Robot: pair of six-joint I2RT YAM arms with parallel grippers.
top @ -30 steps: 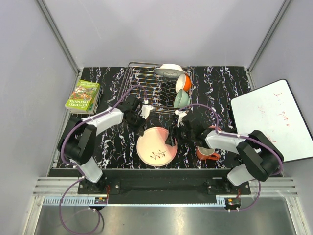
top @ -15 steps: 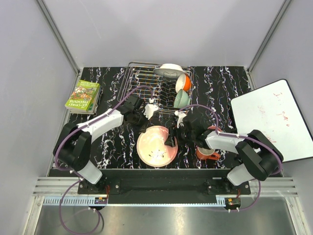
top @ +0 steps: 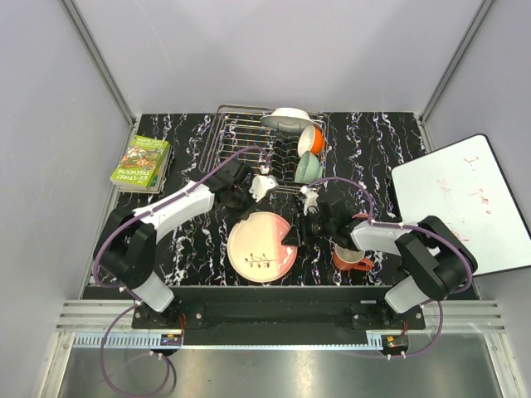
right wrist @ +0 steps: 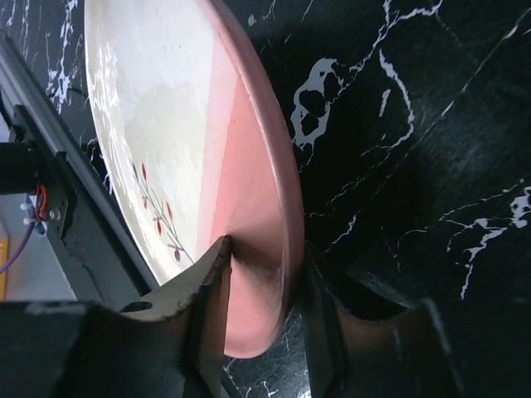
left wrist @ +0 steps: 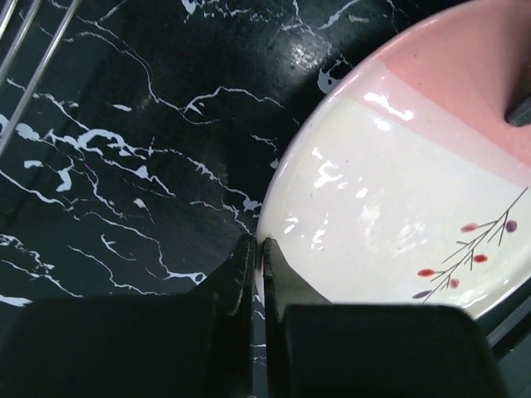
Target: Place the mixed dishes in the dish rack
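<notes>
Right gripper (right wrist: 264,274) pinches the plate (top: 257,245) by its right rim, one finger on each face. The plate sits tilted on the black table (top: 373,141), just in front of the rack (top: 245,137). Left gripper (left wrist: 255,253) is closed tight on the plate's rim.

Plates, two: white plate (top: 290,117) at upper centre, peach-pink plate (top: 259,249) at lower centre. Bowls, two: orange bowl (top: 314,138) and pale green bowl (top: 306,168), right of upper centre. Mugs, one: orange mug (top: 352,259) (partly hidden, lower right). Racks, one: dish rack (top: 245,133). Books, one: green book (top: 141,162), upper left. Boards, one: whiteboard (top: 460,203), right edge.
</notes>
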